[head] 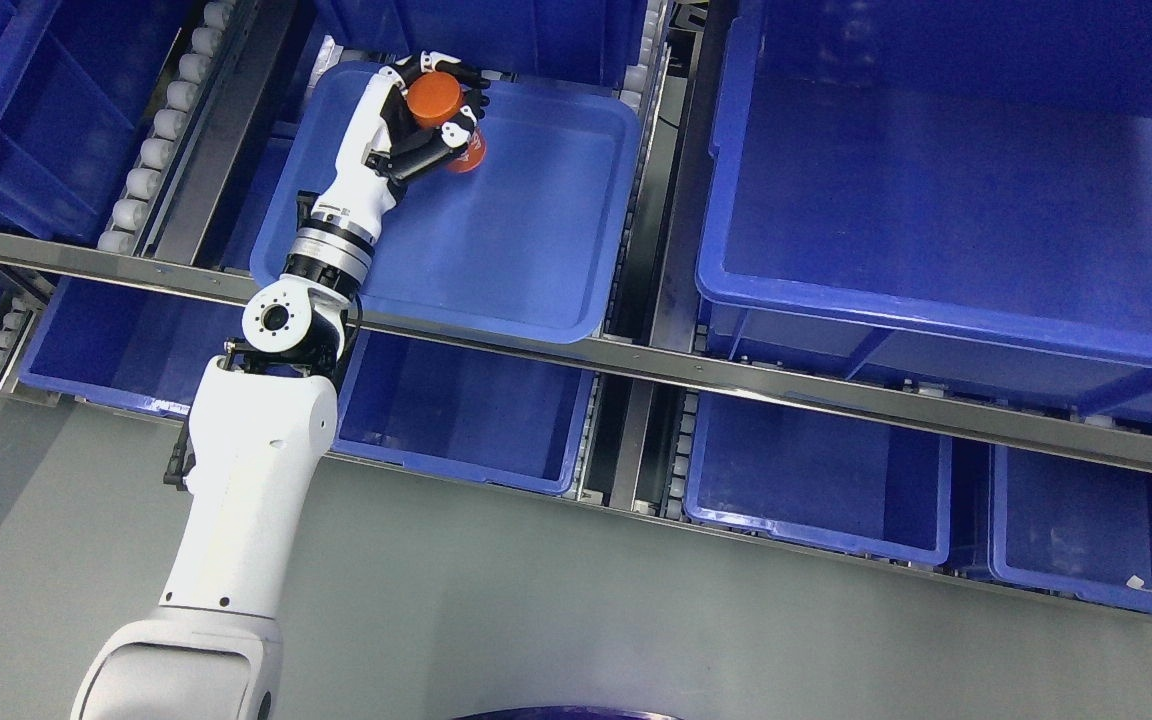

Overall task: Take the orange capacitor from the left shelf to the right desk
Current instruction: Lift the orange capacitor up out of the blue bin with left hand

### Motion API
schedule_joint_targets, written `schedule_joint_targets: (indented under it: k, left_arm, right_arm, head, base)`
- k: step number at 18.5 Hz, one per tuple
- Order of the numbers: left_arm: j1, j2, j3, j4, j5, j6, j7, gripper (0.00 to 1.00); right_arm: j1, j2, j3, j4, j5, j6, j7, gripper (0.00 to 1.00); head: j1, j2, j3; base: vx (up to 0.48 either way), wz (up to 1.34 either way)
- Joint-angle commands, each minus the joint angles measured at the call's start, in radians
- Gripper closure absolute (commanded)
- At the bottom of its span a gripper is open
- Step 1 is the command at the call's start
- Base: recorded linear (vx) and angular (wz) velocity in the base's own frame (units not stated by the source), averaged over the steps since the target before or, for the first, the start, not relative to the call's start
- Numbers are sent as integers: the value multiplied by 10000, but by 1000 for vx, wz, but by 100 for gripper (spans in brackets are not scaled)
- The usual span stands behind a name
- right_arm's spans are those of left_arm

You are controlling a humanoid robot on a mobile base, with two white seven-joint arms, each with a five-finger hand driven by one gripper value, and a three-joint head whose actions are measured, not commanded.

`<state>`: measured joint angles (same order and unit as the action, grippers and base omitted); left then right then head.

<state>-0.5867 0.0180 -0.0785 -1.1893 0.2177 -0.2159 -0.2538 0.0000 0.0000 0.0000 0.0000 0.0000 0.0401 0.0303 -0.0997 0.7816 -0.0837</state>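
No brand names or readable labels anywhere in this shot as far as I can make out, the bins are plain blue plastic and the arm is plain white, so just some white lettering on the orange capacitor's side to report on the writing front. What you do get is the left arm (pixel 256 480) coming up from the bottom left and reaching way into the shelf, with the left hand (pixel 426 115) sitting over the far left corner of a shallow blue tray (pixel 536 290) on the upper level. The hand is wrapped tight around the orange capacitor (pixel 441 115), a stubby orange cylinder: you can see its round top poking out between the black and white fingers (pixel 414 155), and a bit more orange peeking out below the fingertips on the right side. So the capacitor is inside the grasp, over the tray's back corner near the rim; I can't tell if its bottom is touching the tray floor or just off it. To the right there's a big deep blue bin (pixel 956 290) on the same level, and a row of smaller blue bins (pixel 816 480) on the level underneath, behind a metal rail (pixel 786 385) that runs across the front. White conveyor rollers (pixel 151 150) show along the left side of the tray. Grey floor (pixel 536 620) in the foreground.
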Motion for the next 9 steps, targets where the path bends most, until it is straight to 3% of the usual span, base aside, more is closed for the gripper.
schedule_joint_targets:
  k: [1, 9]
  left_arm:
    - [-223, -5, -227, -1819, 1029, -784, 38, 99]
    - [221, -5, -258, -3399, 1044, -1323, 375, 98]
  right_arm:
    - [337, -175, -108, -230, 0, -3, 3, 0]
    - [337, -175, -123, -230, 0, -3, 3, 0]
  head:
    - [0, 0, 0]
    - [0, 0, 0]
  base:
    - [0, 0]
    - [0, 0]
